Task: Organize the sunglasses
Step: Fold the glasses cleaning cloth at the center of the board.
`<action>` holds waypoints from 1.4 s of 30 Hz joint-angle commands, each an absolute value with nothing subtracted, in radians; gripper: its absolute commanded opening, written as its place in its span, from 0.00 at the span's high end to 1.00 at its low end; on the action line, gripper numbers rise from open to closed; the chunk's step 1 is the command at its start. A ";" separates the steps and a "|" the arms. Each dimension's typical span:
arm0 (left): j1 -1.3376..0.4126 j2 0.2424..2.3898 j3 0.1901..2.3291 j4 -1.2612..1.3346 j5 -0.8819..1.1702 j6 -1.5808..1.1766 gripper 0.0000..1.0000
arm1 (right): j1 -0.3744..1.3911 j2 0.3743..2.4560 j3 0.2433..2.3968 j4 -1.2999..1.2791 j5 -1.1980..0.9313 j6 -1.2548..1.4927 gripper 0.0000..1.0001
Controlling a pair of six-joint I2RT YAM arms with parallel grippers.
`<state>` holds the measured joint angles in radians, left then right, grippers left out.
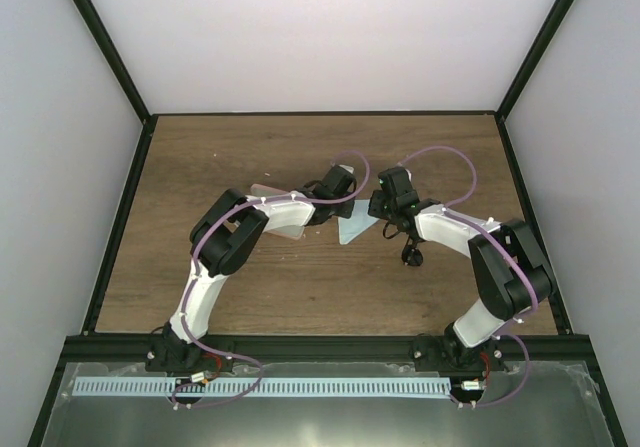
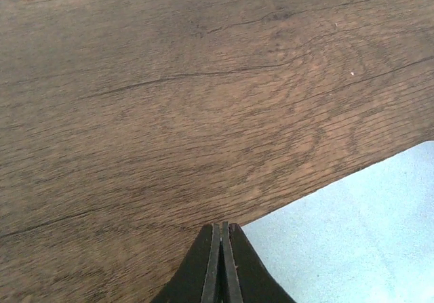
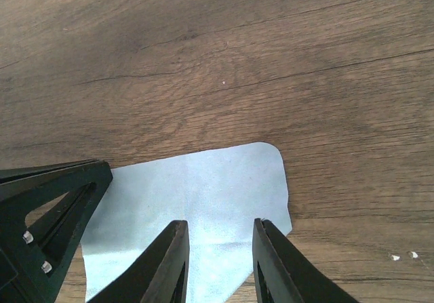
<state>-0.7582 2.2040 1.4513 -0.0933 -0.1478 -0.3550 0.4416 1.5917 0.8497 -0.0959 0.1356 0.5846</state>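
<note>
One light blue cloth [image 3: 217, 181] lies mid-tabletop [image 1: 300, 287]. The left gripper [image 2: 222, 226] is pressed closed at its edge. The right gripper [image 3: 220, 223] hovers above it, jaws narrowly parted, empty. One sunglasses [image 1: 410, 255] pair lies just nearer the front edge.

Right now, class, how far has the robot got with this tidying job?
Nothing looks finished. In hand: the left gripper is shut at the edge of the light blue square cloth, and the right gripper hangs open above it. Left: what looks like the small black thin-framed sunglasses lies loose on the wooden table, not put away.
</note>
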 commanded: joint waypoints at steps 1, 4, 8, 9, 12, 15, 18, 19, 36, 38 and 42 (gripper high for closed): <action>-0.765 2.228 1.455 -0.153 -0.126 -0.350 0.96 | 0.439 1.572 0.848 -0.091 0.154 0.589 0.71; -0.765 2.203 1.441 -0.147 -0.140 -0.349 0.88 | 0.439 1.576 0.850 -0.091 0.153 0.589 0.71; -0.765 2.176 1.423 -0.140 -0.154 -0.346 0.70 | 0.439 1.580 0.851 -0.090 0.151 0.590 0.71; -0.764 2.172 1.420 -0.140 -0.158 -0.346 0.69 | 0.439 1.581 0.851 -0.090 0.150 0.588 0.72; -0.765 2.166 1.412 -0.142 -0.165 -0.345 0.68 | 0.439 1.582 0.851 -0.091 0.151 0.588 0.71; -0.764 2.159 1.396 -0.136 -0.158 -0.350 0.68 | 0.439 1.582 0.851 -0.089 0.151 0.588 0.72; -0.765 2.152 1.386 -0.135 -0.154 -0.354 0.67 | 0.439 1.583 0.851 -0.089 0.149 0.588 0.71; -0.765 2.148 1.382 -0.134 -0.154 -0.354 0.66 | 0.439 1.582 0.851 -0.089 0.147 0.588 0.71; -0.764 2.166 1.382 -0.137 -0.113 -0.355 0.69 | 0.439 1.577 0.850 -0.090 0.138 0.588 0.71; -0.766 2.174 1.389 -0.142 -0.113 -0.353 0.70 | 0.439 1.577 0.850 -0.091 0.137 0.588 0.72; -0.765 2.184 1.395 -0.141 -0.109 -0.351 0.70 | 0.439 1.578 0.850 -0.090 0.135 0.588 0.71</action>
